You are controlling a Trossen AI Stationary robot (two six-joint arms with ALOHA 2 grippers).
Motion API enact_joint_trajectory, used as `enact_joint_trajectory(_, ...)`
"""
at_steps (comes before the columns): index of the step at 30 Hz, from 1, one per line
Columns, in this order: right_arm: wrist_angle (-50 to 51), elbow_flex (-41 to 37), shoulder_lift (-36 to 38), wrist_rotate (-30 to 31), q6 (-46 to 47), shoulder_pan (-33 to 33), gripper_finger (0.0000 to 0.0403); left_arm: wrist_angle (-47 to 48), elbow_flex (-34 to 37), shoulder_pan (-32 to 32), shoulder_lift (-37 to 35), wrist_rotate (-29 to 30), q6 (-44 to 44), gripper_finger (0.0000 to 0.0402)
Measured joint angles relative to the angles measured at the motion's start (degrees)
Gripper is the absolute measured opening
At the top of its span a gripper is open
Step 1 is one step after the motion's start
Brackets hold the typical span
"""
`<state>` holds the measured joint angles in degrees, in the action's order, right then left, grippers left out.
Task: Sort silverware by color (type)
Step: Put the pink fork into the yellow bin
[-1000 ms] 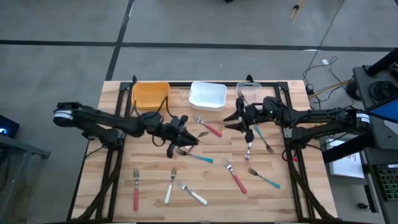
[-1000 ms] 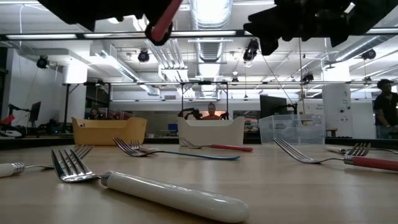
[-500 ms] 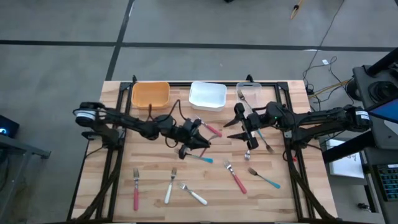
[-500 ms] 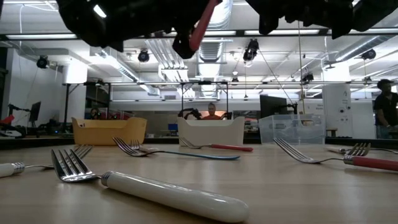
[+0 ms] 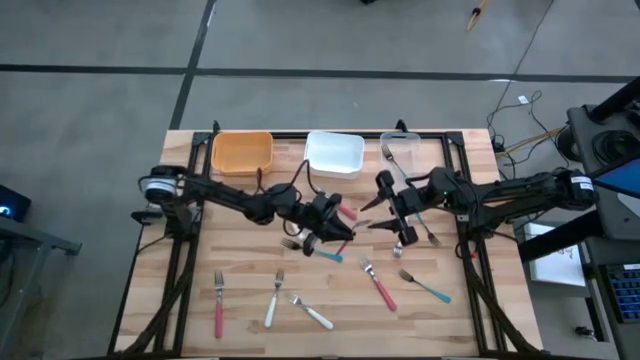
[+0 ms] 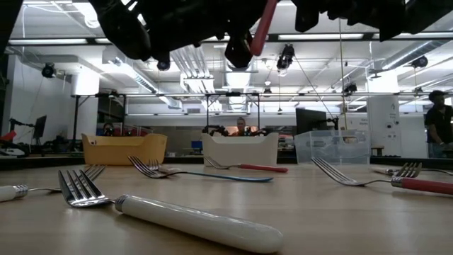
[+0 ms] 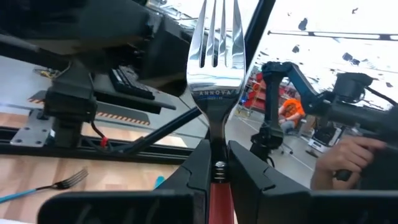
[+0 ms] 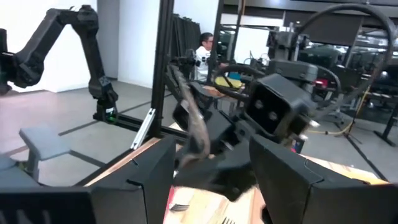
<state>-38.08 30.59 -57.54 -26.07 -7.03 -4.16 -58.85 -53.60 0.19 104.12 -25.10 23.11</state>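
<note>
My left gripper [image 5: 338,224] hangs over the table's middle, shut on a red-handled fork [image 7: 214,68]. The fork's silver head points up and toward my right gripper [image 5: 374,214]. The right gripper faces it a short way to the right, open and touching nothing. In the low view the red handle [image 6: 265,25] shows high above the table. Several other forks lie flat on the wood: red [image 5: 218,308], white [image 5: 272,303], white [image 5: 312,315], red [image 5: 380,288], teal [image 5: 427,288] and teal [image 5: 322,254]. My left gripper pinches the fork between its two fingers [image 7: 200,167] at the top of the red handle [image 7: 217,186], just below the metal neck. The fingers lie across the fork and come roughly level from the table's left. The fork is lifted clear of the table.
Along the far edge stand an orange bin [image 5: 242,152], a white bin [image 5: 334,154] and a clear bin [image 5: 401,148]. More forks lie under and beside the grippers, one by the right arm [image 5: 431,236]. People show in the room beyond the table.
My left gripper has carried the red-handled fork toward the table's right, closing on my right gripper. The right gripper has shifted a little toward the near edge. The forks on the table have stayed in place.
</note>
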Motion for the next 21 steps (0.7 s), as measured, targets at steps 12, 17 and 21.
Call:
enact_joint_trajectory(12,0.04,0.00,0.00,0.00,-2.03,0.54,0.0199,-1.63,-0.28,1.43,0.49,-0.36,3.36,0.0018)
enact_joint_trajectory(17,0.04,0.00,0.00,0.03,-2.66,0.54,0.0199,-1.62,-0.28,1.42,0.50,-0.39,3.56,0.0018)
enact_joint_trajectory(21,0.00,0.00,0.00,0.09,-2.66,0.54,0.0199,-1.60,-0.28,1.42,0.48,-0.39,3.58,0.0018)
